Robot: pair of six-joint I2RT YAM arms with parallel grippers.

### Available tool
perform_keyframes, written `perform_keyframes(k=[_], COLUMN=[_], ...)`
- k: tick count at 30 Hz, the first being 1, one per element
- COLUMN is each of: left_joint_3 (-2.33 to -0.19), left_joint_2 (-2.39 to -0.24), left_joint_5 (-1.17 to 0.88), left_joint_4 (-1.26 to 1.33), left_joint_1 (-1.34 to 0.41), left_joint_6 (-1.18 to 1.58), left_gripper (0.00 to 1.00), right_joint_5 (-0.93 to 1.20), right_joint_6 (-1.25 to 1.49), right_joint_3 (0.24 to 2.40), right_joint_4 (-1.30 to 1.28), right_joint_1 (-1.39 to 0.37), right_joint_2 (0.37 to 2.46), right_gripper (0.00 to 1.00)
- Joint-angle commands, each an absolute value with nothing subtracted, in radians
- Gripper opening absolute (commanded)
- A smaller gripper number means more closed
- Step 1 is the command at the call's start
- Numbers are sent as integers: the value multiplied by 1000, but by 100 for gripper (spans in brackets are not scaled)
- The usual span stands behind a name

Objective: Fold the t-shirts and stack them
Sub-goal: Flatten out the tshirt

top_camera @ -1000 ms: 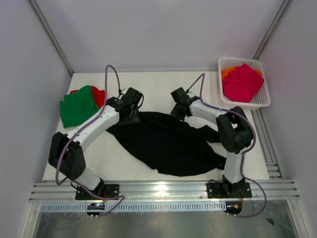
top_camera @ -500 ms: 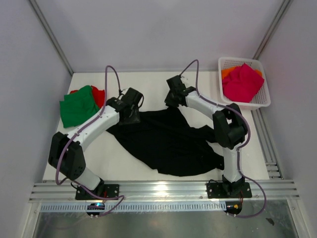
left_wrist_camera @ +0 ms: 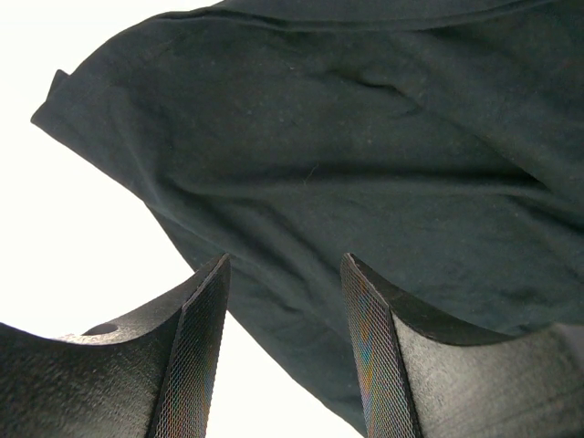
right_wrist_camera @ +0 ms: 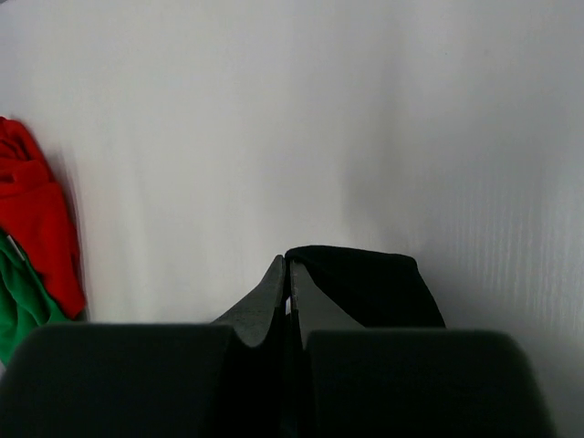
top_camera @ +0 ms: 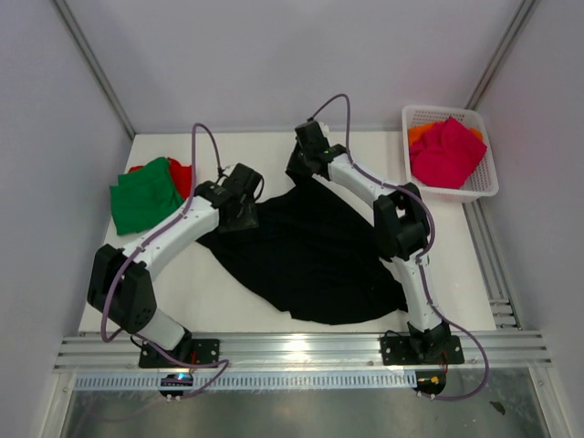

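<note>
The white surface (top_camera: 237, 310) carries a large black cloth t-shirt (top_camera: 310, 255), which lies spread and wrinkled across its middle. One corner of it is drawn toward the far side.

The right arm (top_camera: 401, 228) is stretched from its base far forward and to the left, over the black shirt. The right end effector (right_wrist_camera: 287, 266) is clenched, and it pinches the far edge of the black shirt between its fingertips.

The left arm (top_camera: 173, 233) is bent at the elbow near the left edge, and its forearm goes diagonally to the shirt's far left part. The left end effector (left_wrist_camera: 285, 265) is about half spread and points down at the black cloth. It grasps nothing; if it touches the cloth I cannot tell.

A white lattice plastic basket (top_camera: 436, 109) stands at the far right corner. In it lies a magenta-pink cloth t-shirt (top_camera: 447, 151) on top of an orange cloth t-shirt (top_camera: 420, 134).

At the far left, a green cloth t-shirt (top_camera: 141, 201) lies partly over a red cloth t-shirt (top_camera: 182, 173).
</note>
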State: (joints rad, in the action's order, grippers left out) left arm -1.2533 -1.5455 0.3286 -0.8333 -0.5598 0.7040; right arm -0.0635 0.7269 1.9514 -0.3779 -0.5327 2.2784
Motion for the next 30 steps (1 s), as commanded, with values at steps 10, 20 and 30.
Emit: perform_keyframes(k=[10,20,30], left_joint_3=[-1195,-1146,-1150], left_joint_2=[-1496,-1525,-1577], left_joint_5=[287,244,192], left_joint_4=[-788,-747,-703], left_joint_1=[-555,-555,-555], left_joint_6=[753,767,769], left_gripper=[54,54,54], right_joint_5=[-109,-80,-90], right_joint_6=[703,644,552], right_joint_3=[2137,2062,1798], right_joint_4=[-299,-249,-233], right_joint_1=[-509,-489,-497], right_joint_2=[2319,2226,2001], right_gripper=[3,10,56])
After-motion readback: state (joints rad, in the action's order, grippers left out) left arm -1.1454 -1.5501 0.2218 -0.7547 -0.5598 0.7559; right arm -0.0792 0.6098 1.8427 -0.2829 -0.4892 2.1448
